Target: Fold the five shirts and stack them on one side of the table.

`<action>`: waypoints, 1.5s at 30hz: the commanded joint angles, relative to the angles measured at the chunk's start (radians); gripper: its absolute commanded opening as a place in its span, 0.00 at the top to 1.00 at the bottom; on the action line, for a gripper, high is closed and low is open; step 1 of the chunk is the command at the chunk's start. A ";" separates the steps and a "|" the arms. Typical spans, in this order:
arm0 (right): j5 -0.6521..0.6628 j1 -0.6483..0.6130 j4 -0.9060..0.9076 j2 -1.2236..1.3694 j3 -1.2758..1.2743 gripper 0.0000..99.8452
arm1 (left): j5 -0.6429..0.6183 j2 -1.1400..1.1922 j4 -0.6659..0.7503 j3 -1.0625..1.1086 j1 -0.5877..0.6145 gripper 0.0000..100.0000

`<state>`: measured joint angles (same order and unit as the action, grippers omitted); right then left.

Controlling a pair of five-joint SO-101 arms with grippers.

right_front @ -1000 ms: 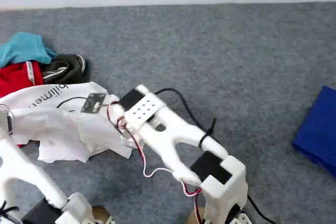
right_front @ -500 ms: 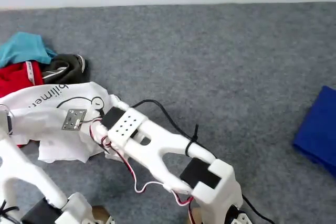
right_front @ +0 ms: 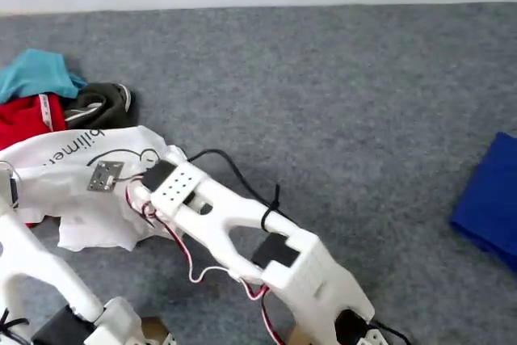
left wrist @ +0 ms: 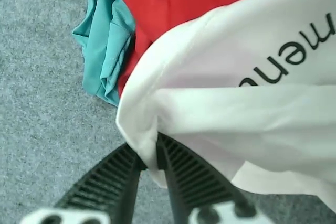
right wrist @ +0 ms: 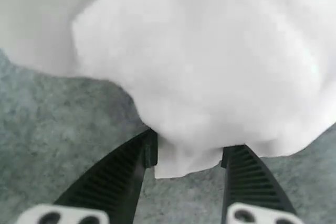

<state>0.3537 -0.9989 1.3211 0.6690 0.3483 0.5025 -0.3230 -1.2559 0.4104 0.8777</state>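
A white shirt (right_front: 89,199) with dark print lies crumpled at the table's left. My left gripper (left wrist: 149,161) is shut on a folded edge of this white shirt (left wrist: 236,103), by the red shirt (left wrist: 189,3) and teal shirt (left wrist: 105,40). My right gripper (right wrist: 189,156) is open, its black fingers (right wrist: 134,169) standing either side of the white shirt's (right wrist: 199,56) hem just above the grey felt. From above, the right arm (right_front: 234,224) stretches from the front edge over the shirt's right part. A blue shirt (right_front: 491,199) lies at the right edge.
Red (right_front: 24,119), teal (right_front: 36,72) and dark olive (right_front: 103,105) shirts are bunched at the far left behind the white one. The left arm (right_front: 36,264) rises at the front left corner. Grey felt (right_front: 339,94) covers the table between the pile and the blue shirt.
The right arm has swung left over the white shirt, its wrist going only a little way and staying by the shirt's right edge. The left arm has kept still.
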 commanded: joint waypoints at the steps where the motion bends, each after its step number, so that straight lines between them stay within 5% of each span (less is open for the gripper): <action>1: -0.008 0.025 0.081 0.061 0.132 0.79 | 0.008 -0.012 0.015 -0.004 0.006 0.99; 8: -0.006 0.030 0.194 0.147 0.241 0.93 | 0.008 -0.012 0.017 -0.010 0.003 0.99; 28: 0.069 0.180 0.387 -0.101 0.245 0.99 | 0.005 -0.015 0.002 -0.096 -0.008 0.99; 34: 0.072 0.340 0.441 -0.329 0.245 0.99 | 0.002 -0.015 -0.210 -0.318 -0.140 0.99; 45: 0.163 0.602 0.438 -0.751 0.245 0.99 | -0.106 -0.015 -0.480 -0.803 -0.577 0.99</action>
<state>0.4887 -0.4618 1.7415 0.0568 0.5692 0.4365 -0.3230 -1.7131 -0.2601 0.4112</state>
